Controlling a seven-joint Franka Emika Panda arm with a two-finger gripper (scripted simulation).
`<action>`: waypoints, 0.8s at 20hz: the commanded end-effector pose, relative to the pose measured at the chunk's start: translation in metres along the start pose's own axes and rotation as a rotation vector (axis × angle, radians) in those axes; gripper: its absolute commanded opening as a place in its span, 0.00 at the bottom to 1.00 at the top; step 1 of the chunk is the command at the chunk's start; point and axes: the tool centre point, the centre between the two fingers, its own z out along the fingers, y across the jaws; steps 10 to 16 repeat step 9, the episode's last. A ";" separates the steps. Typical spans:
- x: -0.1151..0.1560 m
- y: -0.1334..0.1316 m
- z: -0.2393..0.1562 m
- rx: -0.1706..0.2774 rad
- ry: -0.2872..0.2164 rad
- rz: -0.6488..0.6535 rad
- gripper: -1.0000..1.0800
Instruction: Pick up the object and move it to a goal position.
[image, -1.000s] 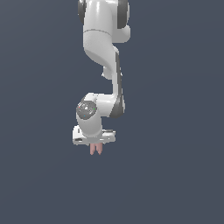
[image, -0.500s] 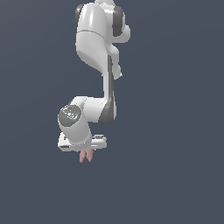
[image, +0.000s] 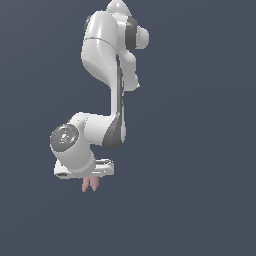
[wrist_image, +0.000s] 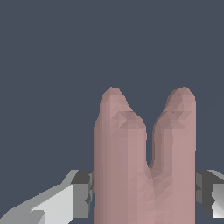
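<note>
The object (image: 90, 184) is a small pale pink piece with two lobes, hanging below the white hand in the exterior view. My gripper (image: 90, 180) is shut on the object, which pokes out beneath it. In the wrist view the object (wrist_image: 144, 166) fills the middle, its two lobes joined at a pinched base, and a grey fingertip (wrist_image: 81, 192) presses against each side of it. No goal marker shows in either view.
The white arm (image: 107, 65) reaches down from the top of the exterior view, its wrist (image: 75, 145) bent toward that view's left. Behind everything is a plain dark grey-blue backdrop.
The hand has carried the object toward the exterior view's left and slightly lower. The arm has leaned further that way. The grip is unchanged.
</note>
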 end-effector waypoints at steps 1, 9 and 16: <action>0.004 0.004 -0.002 0.000 0.000 0.000 0.00; 0.008 0.008 -0.004 0.000 0.000 0.000 0.00; 0.008 0.008 -0.004 0.000 0.000 0.000 0.00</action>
